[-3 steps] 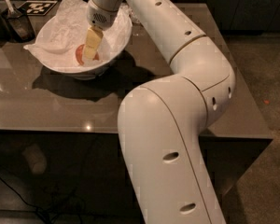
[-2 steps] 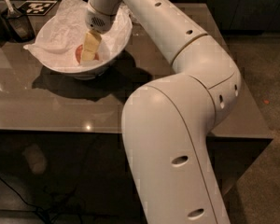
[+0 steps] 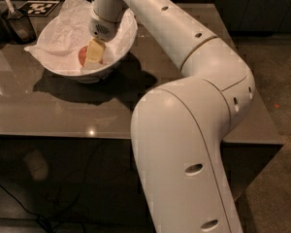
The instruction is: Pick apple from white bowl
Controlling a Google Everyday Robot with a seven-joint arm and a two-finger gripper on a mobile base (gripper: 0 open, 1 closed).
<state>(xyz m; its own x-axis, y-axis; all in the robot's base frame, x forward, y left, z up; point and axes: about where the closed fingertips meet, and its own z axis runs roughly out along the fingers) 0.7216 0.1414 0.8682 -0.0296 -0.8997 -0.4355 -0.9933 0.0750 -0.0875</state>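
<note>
Gripper (image 3: 95, 53) down inside the white bowl (image 3: 108, 68), upper left of the frame, a touch lower than a second ago; impossible to tell whether spread or pinching. Far left: dark container (image 3: 17, 27) with a utensil, then a black-and-white marker card (image 3: 39, 7). Crumpled paper (image 3: 58, 38) lining the bowl. Round red-orange apple (image 3: 81, 56) unmoved, against the gripper's left side. Glossy brown table (image 3: 48, 113) beneath. Smooth white arm (image 3: 184, 38) filling the right.

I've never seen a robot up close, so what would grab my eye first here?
The big white arm fills the right and front of the view, bending up and over the dark table. Its gripper reaches down into the paper-lined white bowl at the upper left, right at a small red apple.
</note>
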